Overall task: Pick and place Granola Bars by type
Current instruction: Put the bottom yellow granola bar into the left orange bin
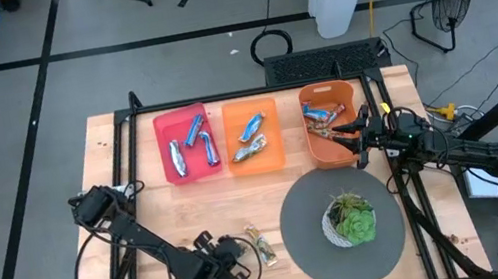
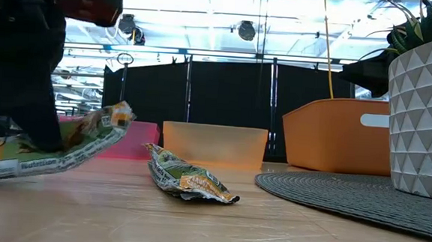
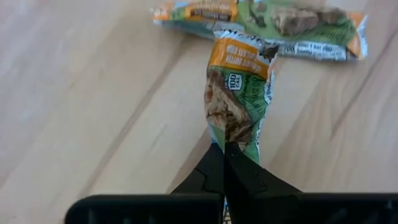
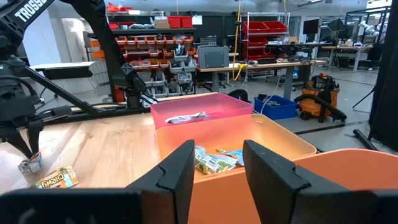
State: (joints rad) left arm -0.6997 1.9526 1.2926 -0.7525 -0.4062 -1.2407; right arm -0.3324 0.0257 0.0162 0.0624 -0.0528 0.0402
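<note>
The left gripper (image 3: 224, 163) is seen low over the wooden desk (image 1: 141, 218), to the left of the grey round mat (image 1: 307, 241), its jaws pressed together on the end of a green-gold granola bar (image 3: 239, 93). A second green-gold bar (image 1: 265, 249) lies flat on the desk between that gripper and the mat, its wrapper touching the held bar in the left wrist view. On the mat a potted plant (image 1: 351, 221) is set. Beyond the mat, three containers are lined up: a pink tray (image 1: 162, 126) holding silver-blue bars (image 1: 177, 157), a pale orange tray (image 1: 275, 155) holding more bars (image 1: 251, 137), and an orange bin (image 1: 324, 152) with further bars (image 1: 323, 113) inside. The right gripper (image 1: 361, 131) is held over the rim of the orange bin, beyond the mat, its jaws partly open with nothing between them.
</note>
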